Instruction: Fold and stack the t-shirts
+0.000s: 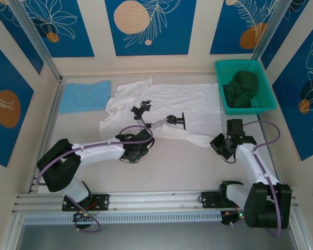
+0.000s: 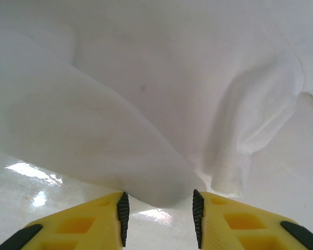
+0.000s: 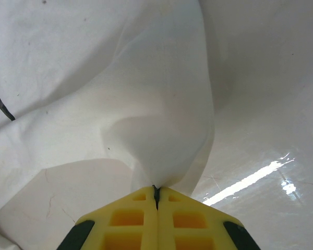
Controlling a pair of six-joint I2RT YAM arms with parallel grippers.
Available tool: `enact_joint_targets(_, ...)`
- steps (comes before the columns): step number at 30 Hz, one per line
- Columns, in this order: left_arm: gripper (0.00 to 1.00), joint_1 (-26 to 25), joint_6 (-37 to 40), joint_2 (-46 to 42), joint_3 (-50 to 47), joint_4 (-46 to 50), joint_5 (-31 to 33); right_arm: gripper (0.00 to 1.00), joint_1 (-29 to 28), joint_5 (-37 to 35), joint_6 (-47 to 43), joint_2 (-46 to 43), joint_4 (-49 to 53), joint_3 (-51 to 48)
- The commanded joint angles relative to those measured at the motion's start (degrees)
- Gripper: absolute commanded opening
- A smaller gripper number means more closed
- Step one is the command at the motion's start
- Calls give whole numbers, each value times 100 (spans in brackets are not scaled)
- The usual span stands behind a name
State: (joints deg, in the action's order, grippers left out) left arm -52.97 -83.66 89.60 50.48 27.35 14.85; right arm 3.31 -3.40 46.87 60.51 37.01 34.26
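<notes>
Nearly hidden, white t-shirt (image 3: 146,78) hem pinched in right tool (image 3: 156,189).

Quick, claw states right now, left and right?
Left claw: open, a fold of the large white cloth t-shirt at its mouth, not clamped.
Right claw: closed, pinching the same t-shirt.

The black prints (image 1: 176,120) on the white t-shirt (image 1: 193,101) are too small to read from above, and the dark green cloth (image 1: 241,88) bunched in the basket (image 1: 240,63) cannot be told as any one garment. Both wrist views cut that shirt off at every edge, and the fold pinched in the right end effector (image 3: 156,190) shows in the right wrist view.
</notes>
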Motion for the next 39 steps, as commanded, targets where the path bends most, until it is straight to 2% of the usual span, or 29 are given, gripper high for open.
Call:
enact_joint_targets(1, 38, 65, -125, 118, 15, 32, 7, 0, -32, 24, -40, -123, 60, -48)
enact_joint_targets(3, 36, 91, -72, 125, 6, -42, -23, 0, -33, 19, -40, -123, 69, -51)
enact_joint_targets(7, 24, 138, 71, 144, 49, -89, -53, 0, -32, 6, -56, -137, 115, -26)
enact_joint_targets(9, 15, 170, 113, 144, 50, -67, -61, 0, -32, -11, -56, -153, 130, -25)
enact_joint_targets(11, 0, 218, 173, 96, 9, -39, -70, 0, -32, -22, -50, -172, 132, -23)
enact_joint_targets(16, 0, 401, 735, -439, -164, 379, -150, 0, -32, 67, -165, -258, 311, 108)
enact_joint_targets(18, 0, 475, 1034, -788, -226, 822, -202, 0, -37, 183, -265, -383, 450, 220)
enact_joint_targets(23, 0, 611, 1431, -2153, -766, 1908, -487, 0, -33, 293, -228, -925, 920, 491)
enact_joint_targets(32, 0, 647, 953, -4867, -1606, 3890, -483, 0, 96, 681, 228, -1767, 1581, 709)
enact_joint_targets(39, 0, 648, 433, -6117, -2178, 4430, -735, 0, 447, 704, 536, -2254, 1959, 541)
